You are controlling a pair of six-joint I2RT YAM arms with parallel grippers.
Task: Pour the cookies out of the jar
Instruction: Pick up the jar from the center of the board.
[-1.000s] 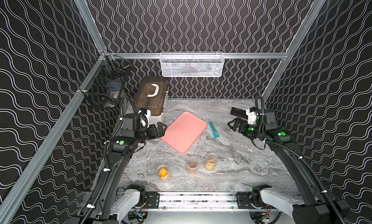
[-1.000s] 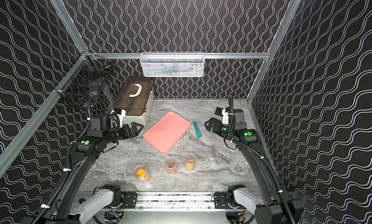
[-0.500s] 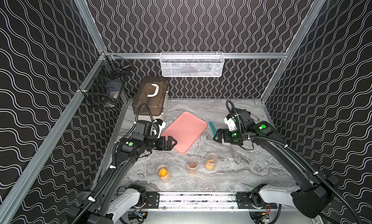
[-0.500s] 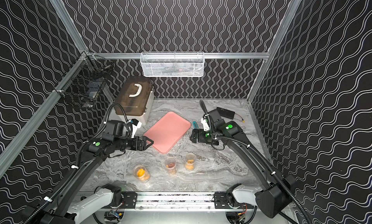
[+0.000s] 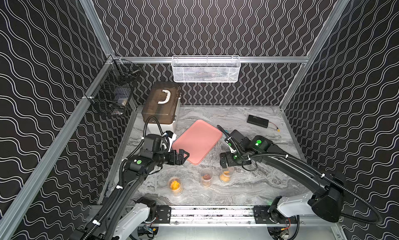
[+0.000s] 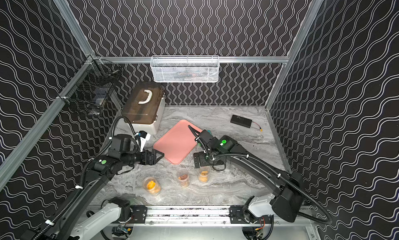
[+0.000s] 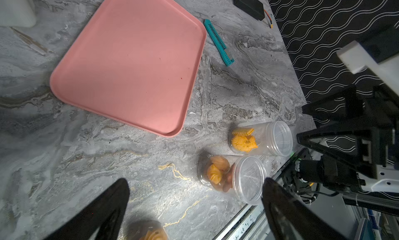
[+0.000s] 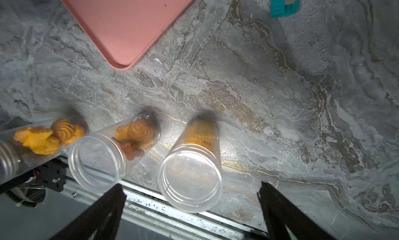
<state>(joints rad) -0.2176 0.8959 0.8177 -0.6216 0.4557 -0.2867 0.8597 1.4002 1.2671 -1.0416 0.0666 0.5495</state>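
Item: cookies (image 5: 174,184) in three clear upright jars, a row at lower centre of both top views: left jar (image 5: 176,191), mid jar (image 5: 206,178), right jar (image 5: 226,175). They stand apart on the table (image 5: 248,185), just below the pink tray (image 5: 197,141).

Handling (judged):
- left gripper (image 5: 181,158), centre-left: jaws spread, empty, at the tray's lower-left edge. Best kept off the row.
- right gripper (image 5: 225,163), right of centre: jaws spread wide, empty, poised over the right jar. The step in hand looks like the reach for that jar. Lower until the fingers straddle the wall under the threaded rim. Close squarely across the body, not the lip. Thin plastic may flex or slip: firm hold, no crushing. The mid jar is near, and a wide jaw could knock it. Then lift, carry over the tray, and tip slowly so pieces land inside its rim.

Description, right wrist view:
- left jar (image 8: 32,141), left edge: orange-yellow pieces, one star-like, one swirled round.
- mid jar (image 8: 97,161), lower left: swirled orange rounds, brown pieces under them.
- right jar (image 8: 191,174), lower centre, between the two fingers: ridged orange-yellow pieces at its bottom. The left wrist view shows its cookies (image 7: 244,141) as a ridged rectangle above a star.
- Mouths appear uncapped. No cookie lies outside a jar.
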